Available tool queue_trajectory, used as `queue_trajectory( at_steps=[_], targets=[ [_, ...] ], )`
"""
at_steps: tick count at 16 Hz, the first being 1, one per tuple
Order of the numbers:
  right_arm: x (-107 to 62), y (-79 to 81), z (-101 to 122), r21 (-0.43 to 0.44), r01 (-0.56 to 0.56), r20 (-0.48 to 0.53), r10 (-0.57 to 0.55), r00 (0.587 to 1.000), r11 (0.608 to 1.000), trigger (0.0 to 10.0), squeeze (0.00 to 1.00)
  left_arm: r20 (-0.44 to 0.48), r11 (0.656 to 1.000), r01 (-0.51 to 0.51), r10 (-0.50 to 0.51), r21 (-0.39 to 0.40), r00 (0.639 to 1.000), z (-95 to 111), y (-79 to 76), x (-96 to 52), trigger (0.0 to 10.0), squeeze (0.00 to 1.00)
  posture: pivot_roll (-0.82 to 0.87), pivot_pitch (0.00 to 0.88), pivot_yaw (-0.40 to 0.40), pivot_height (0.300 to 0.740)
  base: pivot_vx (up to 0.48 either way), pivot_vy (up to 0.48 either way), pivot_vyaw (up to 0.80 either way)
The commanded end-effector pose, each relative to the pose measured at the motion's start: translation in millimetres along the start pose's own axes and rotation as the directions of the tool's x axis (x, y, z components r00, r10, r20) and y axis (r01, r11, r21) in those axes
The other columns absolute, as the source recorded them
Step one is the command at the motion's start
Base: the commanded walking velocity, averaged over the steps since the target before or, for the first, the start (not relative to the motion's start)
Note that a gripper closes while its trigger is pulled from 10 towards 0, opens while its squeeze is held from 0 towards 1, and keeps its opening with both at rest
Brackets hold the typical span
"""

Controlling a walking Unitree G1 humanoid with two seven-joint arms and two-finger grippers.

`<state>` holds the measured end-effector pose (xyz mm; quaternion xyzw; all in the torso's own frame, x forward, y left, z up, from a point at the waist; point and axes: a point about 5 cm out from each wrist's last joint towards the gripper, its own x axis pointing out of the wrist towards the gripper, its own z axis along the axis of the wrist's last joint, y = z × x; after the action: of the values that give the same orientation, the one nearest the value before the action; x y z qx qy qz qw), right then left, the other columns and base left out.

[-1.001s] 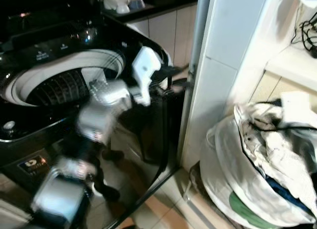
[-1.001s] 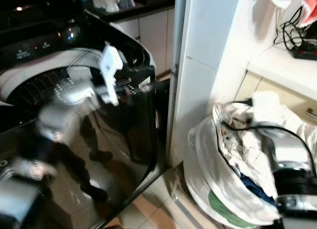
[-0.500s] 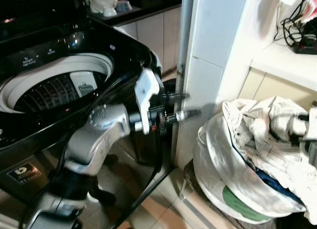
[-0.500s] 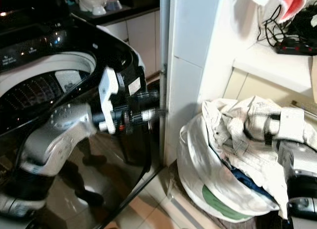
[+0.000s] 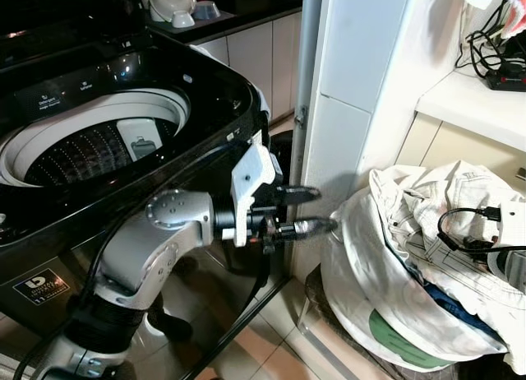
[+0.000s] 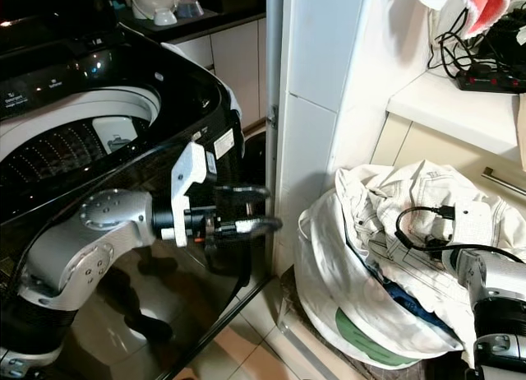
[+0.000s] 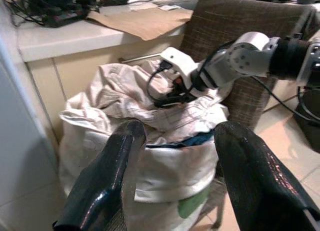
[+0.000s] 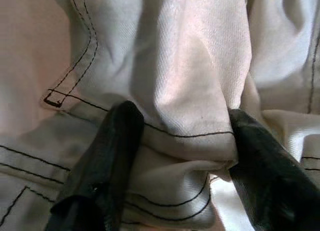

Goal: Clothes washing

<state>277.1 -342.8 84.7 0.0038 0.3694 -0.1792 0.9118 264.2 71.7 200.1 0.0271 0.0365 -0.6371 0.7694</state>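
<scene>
1. In the laundry bag, the right gripper has its two black fingers pressed into a pale garment with dark stitching; a fold of cloth bulges between them, the jaws part-open around it and touching the fabric on both sides.
2. Between the washer and the bag, the left gripper hangs in the air with its jaws wide apart and nothing in them; its fingertips point toward the bag, near it but not touching.
3. The garment lies on top of the heap in the white bag, with a blue item under it; a green mark shows on the bag's side.
4. A black cable loops over the clothes beside the right arm.
5. The bag stands on a brown chair against a white wall, just right of the washer.
6. The washer's lid is up, its white-rimmed drum open.
7. A shelf above the bag carries cables and a power strip.
</scene>
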Motion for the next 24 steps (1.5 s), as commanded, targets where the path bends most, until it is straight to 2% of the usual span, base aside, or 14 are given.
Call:
queue_trajectory(
  at_steps=[1, 13, 15, 17, 18, 19, 20, 21, 22, 23, 24],
  targets=[
    [2.2, 5.7, -10.0, 0.018, -0.039, -0.042, 0.040, 0.998, 0.999, 0.0, 0.00, 0.002, 1.000, 0.019, -0.019, 0.003, 1.000, 2.6, -3.7, -0.3, 10.0, 0.00, -0.07, 0.000, 0.051, 0.740, 0.000, 0.000, 0.00],
    [1.5, 9.5, -3.5, 0.028, -0.082, 0.011, 0.082, 0.997, 0.996, 0.0, 0.00, 0.002, 1.000, 0.004, -0.004, -0.011, 1.000, 4.2, -3.6, -0.6, 10.0, 0.00, -0.07, 0.000, 0.050, 0.740, 0.000, 0.000, 0.00],
    [-3.0, 8.8, 2.9, 0.000, -0.100, 0.033, 0.100, 0.994, 0.995, 0.0, 0.00, 0.002, 1.000, 0.001, -0.001, -0.010, 1.000, 4.4, -3.1, -0.8, 10.0, 0.00, -0.07, 0.000, 0.051, 0.740, 0.000, 0.000, 0.00],
    [-16.1, 8.7, 23.2, -0.037, -0.134, 0.099, 0.137, 0.985, 0.990, 0.0, 0.00, 0.022, 0.999, -0.038, 0.038, 0.008, 0.999, 8.4, 0.9, -1.8, 10.0, 0.00, -0.06, 0.000, 0.049, 0.740, 0.000, 0.000, 0.00],
    [-30.0, 14.3, 44.3, -0.073, -0.212, 0.181, 0.222, 0.958, 0.974, 0.0, 0.00, 0.060, 0.996, -0.084, 0.083, 0.019, 0.995, 14.3, 6.2, -2.4, 10.0, 0.00, -0.07, 0.000, 0.051, 0.740, 0.000, 0.000, 0.00],
    [-45.9, 23.9, 65.3, -0.088, -0.313, 0.263, 0.325, 0.908, 0.946, 0.0, 0.00, 0.121, 0.993, -0.119, 0.117, 0.007, 0.986, 23.3, 11.0, -1.9, 10.0, 0.00, -0.07, 0.000, 0.054, 0.740, 0.000, 0.000, 0.00],
    [-52.5, 27.9, 73.7, -0.099, -0.347, 0.295, 0.361, 0.885, 0.933, 0.0, 0.00, 0.156, 0.990, -0.142, 0.138, 0.014, 0.978, 28.5, 13.6, -1.3, 10.0, 0.00, -0.07, 0.000, 0.056, 0.740, 0.000, 0.000, 0.00],
    [-78.4, 43.4, 100.5, -0.158, -0.459, 0.397, 0.481, 0.781, 0.875, 0.0, 0.00, 0.264, 0.969, -0.243, 0.223, 0.043, 0.938, 46.4, 24.8, -1.2, 10.0, 0.00, -0.07, 0.000, 0.056, 0.740, 0.000, 0.000, 0.00],
    [-92.3, 50.9, 111.6, -0.195, -0.505, 0.437, 0.536, 0.722, 0.841, 0.0, 0.00, 0.315, 0.954, -0.297, 0.269, 0.042, 0.910, 55.0, 30.7, -1.8, 10.0, 0.00, -0.07, 0.000, 0.056, 0.740, 0.000, 0.000, 0.00],
    [-106.8, 58.1, 123.0, -0.225, -0.548, 0.475, 0.582, 0.660, 0.805, 0.0, 0.00, 0.358, 0.940, -0.336, 0.294, 0.058, 0.886, 63.8, 35.1, -3.4, 10.0, 0.24, -0.07, 0.000, 0.054, 0.740, 0.000, 0.000, 0.00],
    [-117.0, 63.1, 131.1, -0.249, -0.573, 0.501, 0.610, 0.614, 0.781, 0.0, 0.00, 0.387, 0.935, -0.350, 0.300, 0.063, 0.872, 70.0, 36.9, -4.5, 10.0, 1.00, -0.07, 0.000, 0.054, 0.740, 0.000, 0.000, 0.00]
  ],
)
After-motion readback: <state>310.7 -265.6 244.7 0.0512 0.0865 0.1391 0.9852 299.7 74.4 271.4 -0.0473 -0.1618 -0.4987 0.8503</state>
